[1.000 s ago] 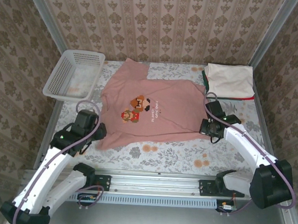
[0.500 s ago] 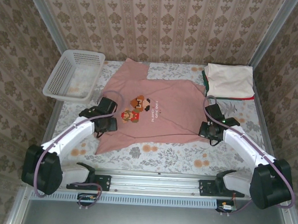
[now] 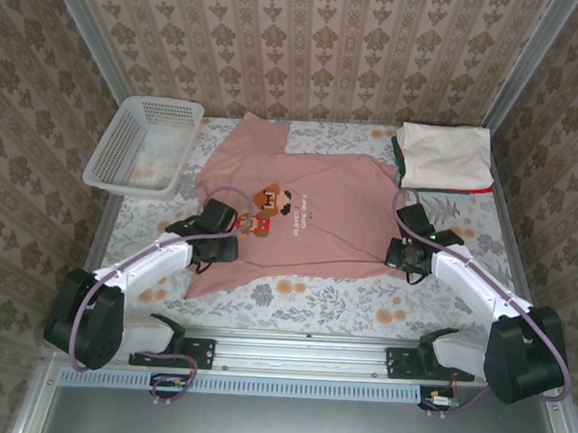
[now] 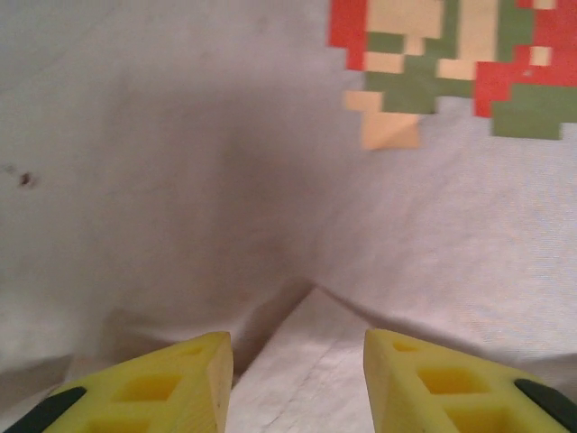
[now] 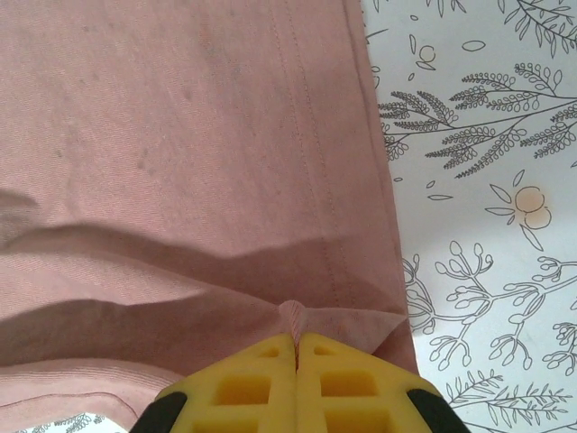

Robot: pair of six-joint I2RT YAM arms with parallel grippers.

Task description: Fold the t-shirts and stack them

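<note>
Right hand point(image 5: 296, 341) — tight on pink tee point(image 5: 180, 135)

walls: beige damask wallpaper point(image 3: 308, 43) is surrounding me on three sides | table point(image 3: 314, 297): I'm working over its floral-print cloth | light: shining evenly

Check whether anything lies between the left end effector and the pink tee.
Nothing visible does. The left end effector sits directly over the pink tee, near its pixel-character print. Its jaws stand apart, with a raised fold of the fabric between them.
</note>
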